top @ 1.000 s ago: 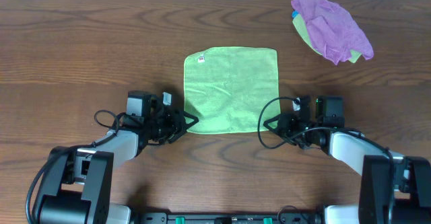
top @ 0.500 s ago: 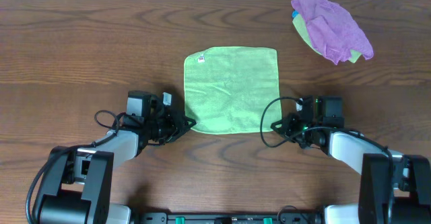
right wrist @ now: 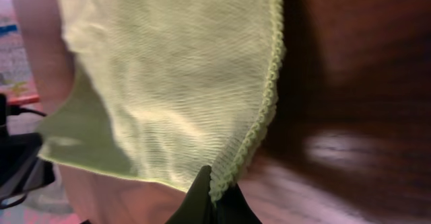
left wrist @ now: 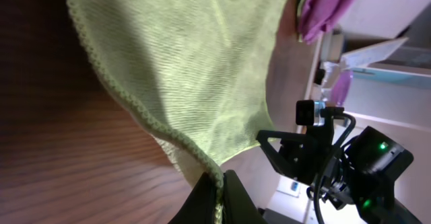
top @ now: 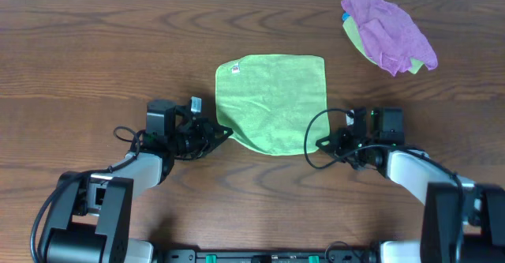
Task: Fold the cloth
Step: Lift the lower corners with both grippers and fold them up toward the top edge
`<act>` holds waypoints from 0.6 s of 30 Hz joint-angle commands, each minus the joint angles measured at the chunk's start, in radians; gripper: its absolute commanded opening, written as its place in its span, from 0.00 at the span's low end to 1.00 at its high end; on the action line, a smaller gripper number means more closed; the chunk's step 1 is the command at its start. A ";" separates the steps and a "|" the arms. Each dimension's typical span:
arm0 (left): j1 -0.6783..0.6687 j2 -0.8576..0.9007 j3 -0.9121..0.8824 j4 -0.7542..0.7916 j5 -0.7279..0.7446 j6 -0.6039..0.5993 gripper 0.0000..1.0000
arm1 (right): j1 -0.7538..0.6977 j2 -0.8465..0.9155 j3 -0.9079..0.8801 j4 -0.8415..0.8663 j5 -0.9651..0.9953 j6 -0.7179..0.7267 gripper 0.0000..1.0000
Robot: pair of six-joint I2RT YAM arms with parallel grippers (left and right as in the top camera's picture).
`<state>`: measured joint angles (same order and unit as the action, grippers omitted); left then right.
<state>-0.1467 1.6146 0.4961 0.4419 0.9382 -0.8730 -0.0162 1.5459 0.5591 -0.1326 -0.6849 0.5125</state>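
Overhead, lime terry cloth (top: 272, 101), wood-grain table (top: 95, 50)

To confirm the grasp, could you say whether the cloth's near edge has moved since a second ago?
Yes: the near corners of the cloth have shifted toward the far edge of the table, while the purple cloth stayed put.

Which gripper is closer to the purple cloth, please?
Right. The right gripper sits below-left of the purple cloth, at a corner of the green cloth; the left gripper is farther left.
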 commanded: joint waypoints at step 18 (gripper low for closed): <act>0.003 0.006 0.051 0.268 0.060 -0.242 0.06 | 0.098 -0.214 0.182 -0.073 0.051 0.019 0.01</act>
<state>-0.1467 1.6154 0.5117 0.7048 0.9924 -1.1007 0.0700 1.3376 0.6930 -0.2092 -0.6800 0.5167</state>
